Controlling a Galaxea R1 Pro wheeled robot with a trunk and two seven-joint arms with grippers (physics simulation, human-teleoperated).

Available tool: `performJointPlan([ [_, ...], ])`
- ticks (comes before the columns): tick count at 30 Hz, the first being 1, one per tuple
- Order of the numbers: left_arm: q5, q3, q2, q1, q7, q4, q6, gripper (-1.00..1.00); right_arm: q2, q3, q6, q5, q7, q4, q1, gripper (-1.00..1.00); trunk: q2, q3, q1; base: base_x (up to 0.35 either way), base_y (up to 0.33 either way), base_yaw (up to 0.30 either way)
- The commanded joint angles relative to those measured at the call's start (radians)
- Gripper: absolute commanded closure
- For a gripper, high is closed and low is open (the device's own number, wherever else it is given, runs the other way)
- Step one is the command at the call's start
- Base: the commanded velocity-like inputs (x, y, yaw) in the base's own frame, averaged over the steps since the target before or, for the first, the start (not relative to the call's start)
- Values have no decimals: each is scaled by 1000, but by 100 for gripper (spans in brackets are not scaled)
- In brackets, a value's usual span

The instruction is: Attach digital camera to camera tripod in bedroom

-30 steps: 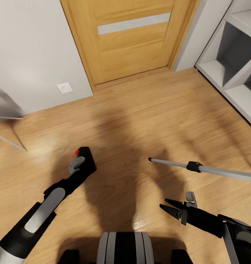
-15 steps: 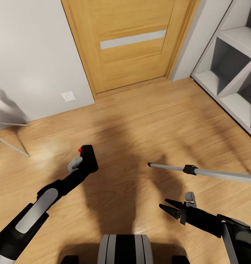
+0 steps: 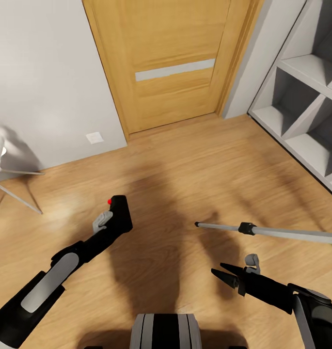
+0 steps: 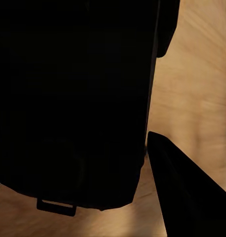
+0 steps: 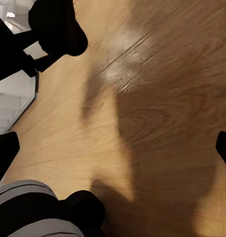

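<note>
A light wood floor (image 3: 185,160) ran up to an oak door (image 3: 173,63). Left of centre in the head view, the digital camera (image 3: 119,213) was held clamped in the left gripper (image 3: 112,220). At lower right, the right gripper (image 3: 226,275) was seen spread wide and empty, below a silver leg of the camera tripod (image 3: 272,231). The camera was best kept level and brought slowly toward the unseen tripod head.

The camera tripod (image 3: 262,230) ran off the head view's edge at three o'clock, showing one leg. The digital camera (image 3: 119,213) covered the left gripper's (image 3: 112,224) fingertips. The white shelf (image 3: 301,121) was cut off at two o'clock.
</note>
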Motion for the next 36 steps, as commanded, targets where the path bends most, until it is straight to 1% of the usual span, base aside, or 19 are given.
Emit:
performJointPlan([
  [1,9,-4,11,-1,1,-2,-2,100,0,0,8,-4,-8,0,0,-100,0,3,-1,0,0,0],
  [4,10,-5,26,-1,-4,-4,-5,100,0,0,8,-4,-23,0,0,-100,1,15,-2,0,0,0],
  [7,12,-7,49,0,-16,-4,-7,100,0,-3,8,-4,-45,0,0,-100,1,27,-3,0,0,0],
  [8,13,-7,53,0,-18,-4,-7,100,0,-4,8,-4,-49,0,0,-100,2,30,-4,0,0,0],
  [20,17,-8,58,0,-22,-3,-5,100,-3,-10,9,-2,-57,4,0,-100,4,77,-9,0,0,0],
  [29,17,-8,58,0,-22,-3,-4,100,-3,-10,9,30,-56,6,0,-100,7,112,-13,0,0,0],
  [36,20,-8,58,0,-23,-2,0,100,-3,-10,9,38,-57,6,0,-100,8,139,-16,0,0,0],
])
